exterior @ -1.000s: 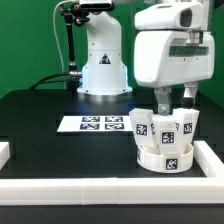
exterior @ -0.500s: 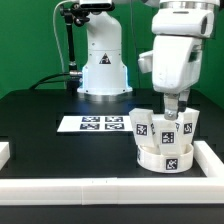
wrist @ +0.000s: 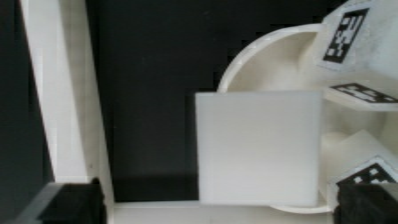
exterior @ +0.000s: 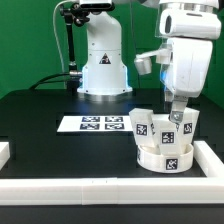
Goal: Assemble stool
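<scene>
Stool (exterior: pixel 166 143): you see the round white seat resting on the black worktop (exterior: pixel 60 150), tucked into the corner of the border rails (exterior: pixel 100 188) at the exterior view's right, with tagged white legs standing upright on it.

Legs (exterior: pixel 142 127): at least three blocky pieces rise from the seat; how firmly each is seated you cannot tell.

Pincer (exterior: pixel 176 118): it hangs right over the stool, fingertips down among the leg tops on the exterior view's right side. Its fingers stand apart and grip no leg; the wrist view shows only a flat white block (wrist: pixel 267 140) against the seat's curved rim (wrist: pixel 249 62).

Step in hand: judged from this, you are working a leg at the seat, either seating it or tightening it.

Next move: it likely calls for a straight, centred hold on one leg without nudging its neighbours.

Surroundings: the marker board (exterior: pixel 92 124) lies apart, toward the exterior view's left; the robot's base (exterior: pixel 103 65) stands behind.
</scene>
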Controlling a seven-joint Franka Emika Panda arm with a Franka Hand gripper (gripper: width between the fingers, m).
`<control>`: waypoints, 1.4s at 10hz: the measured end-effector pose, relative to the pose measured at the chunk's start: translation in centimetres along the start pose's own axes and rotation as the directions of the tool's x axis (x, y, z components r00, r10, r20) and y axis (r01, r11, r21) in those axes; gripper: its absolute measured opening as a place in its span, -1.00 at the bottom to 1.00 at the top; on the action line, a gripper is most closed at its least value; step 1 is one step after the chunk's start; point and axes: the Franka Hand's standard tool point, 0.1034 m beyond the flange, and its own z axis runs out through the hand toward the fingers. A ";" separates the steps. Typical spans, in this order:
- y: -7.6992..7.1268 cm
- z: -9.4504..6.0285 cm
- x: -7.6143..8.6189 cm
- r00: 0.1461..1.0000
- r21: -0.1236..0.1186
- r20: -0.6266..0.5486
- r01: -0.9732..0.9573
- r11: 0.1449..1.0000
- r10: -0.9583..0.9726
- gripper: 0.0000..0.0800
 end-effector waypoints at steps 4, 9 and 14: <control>-0.4 0.9 -0.1 1.000 0.014 0.006 0.001 1.000 -0.001 0.20; -0.4 0.9 -0.1 0.994 0.016 0.006 -0.108 0.994 0.108 -0.17; -0.7 0.9 -0.1 0.813 0.032 0.023 -0.582 0.813 0.581 -0.16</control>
